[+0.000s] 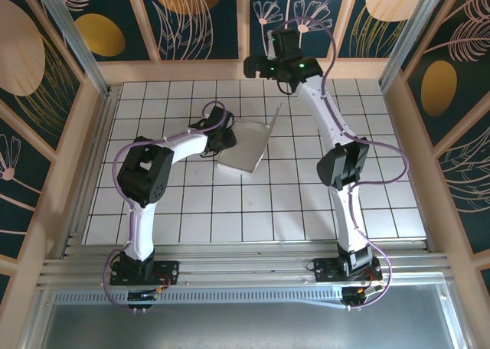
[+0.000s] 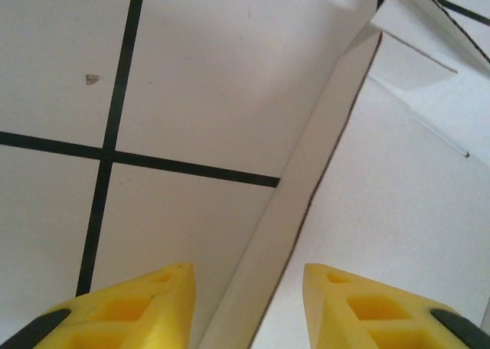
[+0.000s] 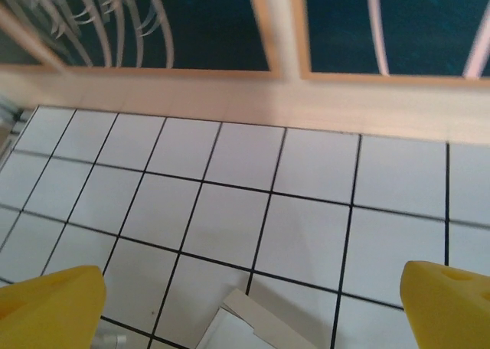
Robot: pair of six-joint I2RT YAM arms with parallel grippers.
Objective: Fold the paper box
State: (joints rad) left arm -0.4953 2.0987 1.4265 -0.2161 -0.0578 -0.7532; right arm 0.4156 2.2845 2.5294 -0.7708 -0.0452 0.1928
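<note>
The paper box [image 1: 249, 146] is a white cardboard piece lying mid-table, with its right flap standing up. My left gripper [image 1: 230, 141] sits at the box's left edge. In the left wrist view its yellow fingers [image 2: 145, 307] stand apart around the raised side wall of the paper box [image 2: 398, 211], and neither finger presses on the wall. My right gripper [image 1: 254, 67] hangs high near the back wall, wide open and holding nothing. Below the right gripper [image 3: 253, 307], one corner of the paper box [image 3: 256, 326] shows between the fingers.
The white tiled table [image 1: 153, 211] is ringed by a wooden frame [image 1: 84, 135] with patterned panels behind it. An aluminium rail [image 1: 245, 269] runs along the near edge by the arm bases. A small speck [image 2: 92, 79] marks one tile.
</note>
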